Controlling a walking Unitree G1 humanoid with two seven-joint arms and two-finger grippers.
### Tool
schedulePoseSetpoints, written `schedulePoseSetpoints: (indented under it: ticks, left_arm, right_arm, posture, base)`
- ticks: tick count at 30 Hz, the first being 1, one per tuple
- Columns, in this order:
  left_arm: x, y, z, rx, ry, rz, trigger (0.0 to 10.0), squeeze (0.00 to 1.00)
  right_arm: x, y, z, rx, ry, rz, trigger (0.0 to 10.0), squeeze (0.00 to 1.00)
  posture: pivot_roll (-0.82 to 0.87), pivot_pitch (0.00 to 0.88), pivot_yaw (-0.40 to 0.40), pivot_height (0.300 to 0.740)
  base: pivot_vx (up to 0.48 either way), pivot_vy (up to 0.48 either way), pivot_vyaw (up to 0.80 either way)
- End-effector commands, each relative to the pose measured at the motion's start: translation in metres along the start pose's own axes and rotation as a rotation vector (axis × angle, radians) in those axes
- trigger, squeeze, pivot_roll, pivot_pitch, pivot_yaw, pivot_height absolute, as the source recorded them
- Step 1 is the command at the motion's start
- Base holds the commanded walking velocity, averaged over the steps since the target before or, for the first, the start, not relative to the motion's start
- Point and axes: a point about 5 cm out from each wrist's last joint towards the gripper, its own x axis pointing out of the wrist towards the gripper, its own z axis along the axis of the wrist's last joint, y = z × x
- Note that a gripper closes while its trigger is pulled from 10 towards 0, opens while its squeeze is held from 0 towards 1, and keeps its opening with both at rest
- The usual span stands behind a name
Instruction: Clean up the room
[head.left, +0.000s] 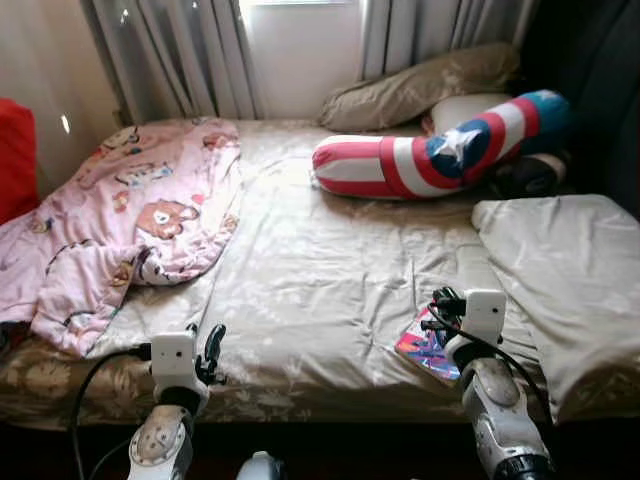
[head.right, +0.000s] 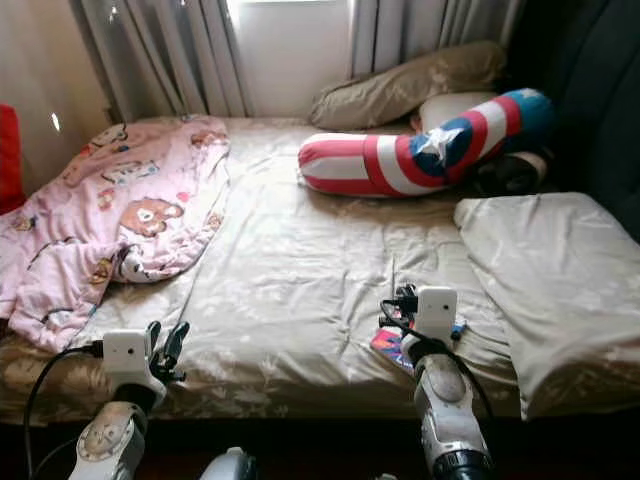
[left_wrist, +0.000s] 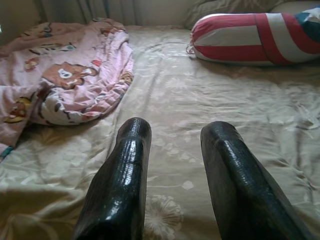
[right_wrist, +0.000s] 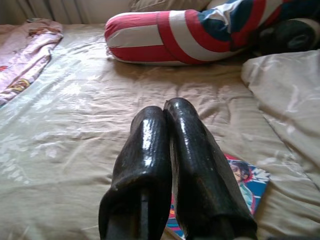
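You're seeing one comic book lying at bed front edge, one pink blanket, one striped bolster. Right gripper hovering over book, fingers pressed together, empty. Left gripper gaping wide, empty.

I see the bed carrying a pink blanket, a striped bolster, beige pillows and a comic book.

Blanket left (bolster right)

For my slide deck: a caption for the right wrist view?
Shut right gripper above colourful comic book on beige bedsheet, red-white-blue bolster pillow beyond.
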Motion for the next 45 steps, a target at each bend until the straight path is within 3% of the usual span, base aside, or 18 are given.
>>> schedulePoseSetpoints:
  ticks: [1, 8, 26, 45]
  left_arm:
    - [0.002, 0.001, 0.003, 0.009, -0.003, -0.003, 10.0, 0.00]
    - [0.002, 0.000, 0.002, 0.008, 0.004, -0.008, 10.0, 0.00]
    - [0.002, -0.001, 0.001, 0.008, 0.010, -0.015, 10.0, 0.00]
    - [0.002, -0.002, 0.002, 0.009, 0.009, -0.020, 10.0, 0.00]
  right_arm:
    - [0.002, 0.003, 0.001, -0.007, 0.004, 0.012, 10.0, 0.00]
    - [0.003, 0.004, -0.001, -0.026, 0.026, 0.018, 10.0, 0.00]
    - [0.002, 0.004, -0.007, -0.020, 0.038, 0.014, 10.0, 0.00]
    - [0.001, 0.005, -0.010, -0.027, 0.052, 0.013, 10.0, 0.00]
  posture:
    - [-0.01, 0.000, 0.019, 0.657]
    - [-0.01, 0.000, 0.021, 0.627]
    - [-0.01, 0.000, 0.021, 0.627]
    - [-0.01, 0.000, 0.020, 0.627]
  base:
    - [0.000, 0.000, 0.00]
    - [0.000, 0.000, 0.00]
    - [0.000, 0.000, 0.00]
    - [0.267, 0.000, 0.00]
